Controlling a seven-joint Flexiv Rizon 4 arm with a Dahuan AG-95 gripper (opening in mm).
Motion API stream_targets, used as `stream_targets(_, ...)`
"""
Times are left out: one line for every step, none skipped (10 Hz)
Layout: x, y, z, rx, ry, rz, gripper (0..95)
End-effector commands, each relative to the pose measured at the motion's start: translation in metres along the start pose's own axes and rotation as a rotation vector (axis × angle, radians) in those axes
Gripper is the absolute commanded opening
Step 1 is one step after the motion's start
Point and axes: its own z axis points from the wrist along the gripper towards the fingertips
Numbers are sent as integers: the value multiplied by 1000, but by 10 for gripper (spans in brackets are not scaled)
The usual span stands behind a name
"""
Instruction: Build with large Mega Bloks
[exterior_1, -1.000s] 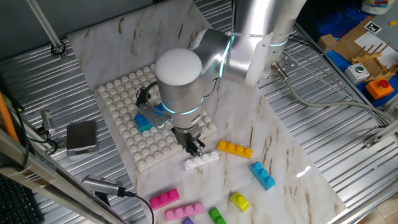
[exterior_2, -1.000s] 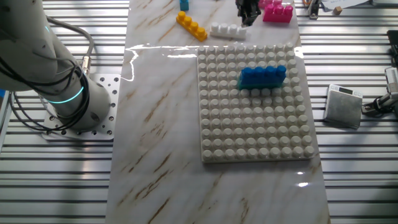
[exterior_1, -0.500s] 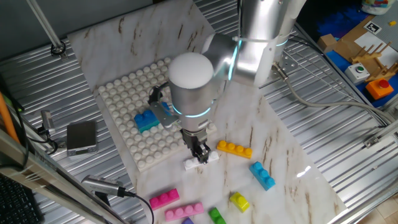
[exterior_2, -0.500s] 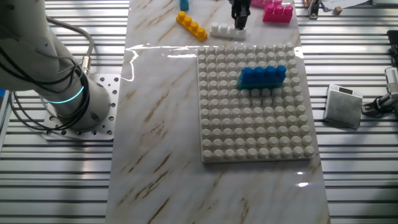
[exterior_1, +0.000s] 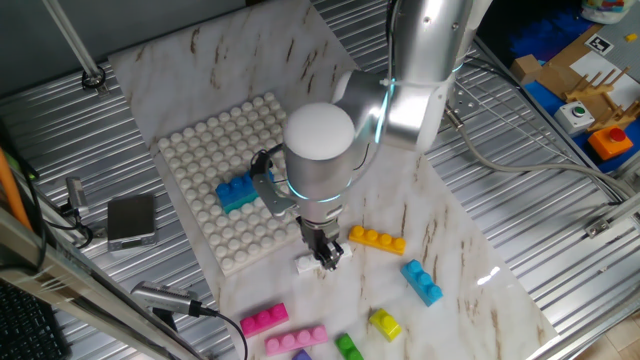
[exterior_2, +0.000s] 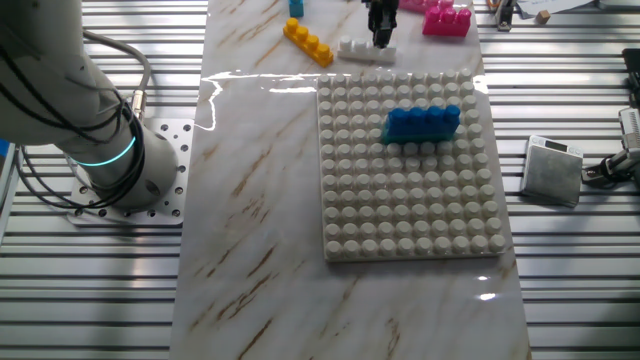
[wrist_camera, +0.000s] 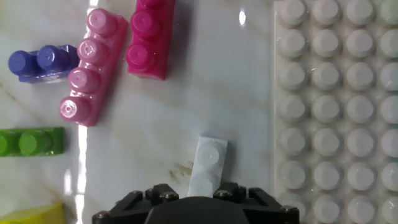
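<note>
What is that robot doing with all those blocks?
It is building with big toy blocks. Its pincer is down over a white block on the table, just beside the bumpy white board. A blue block already sits on the board. Orange, pink and other blocks lie waiting nearby.

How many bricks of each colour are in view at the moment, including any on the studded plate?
Blue bricks: 3
Pink bricks: 2
White brick: 1
Orange brick: 1
Yellow brick: 1
Green brick: 1
Purple brick: 1
Total: 10
</note>
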Motion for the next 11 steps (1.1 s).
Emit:
stream_targets(0, -1, 6, 3, -3, -8, 380)
stream_targets(0, -2, 9, 4, -5, -8, 380)
stream_targets(0, -3, 10, 4, -5, -5, 380)
stream_targets(0, -3, 13, 5, -7, -6, 380)
stream_targets(0, -4, 13, 7, -8, -7, 380)
stream_targets(0, -4, 14, 8, -8, -9, 380)
stream_targets(-1, -4, 16, 13, -9, -19, 380)
stream_targets(-1, -5, 18, 16, -9, -27, 190)
stream_targets(-1, -5, 19, 16, -12, -37, 0)
stream_targets(-1, -5, 20, 16, -15, -45, 0)
stream_targets(-1, -5, 20, 15, -15, -54, 0)
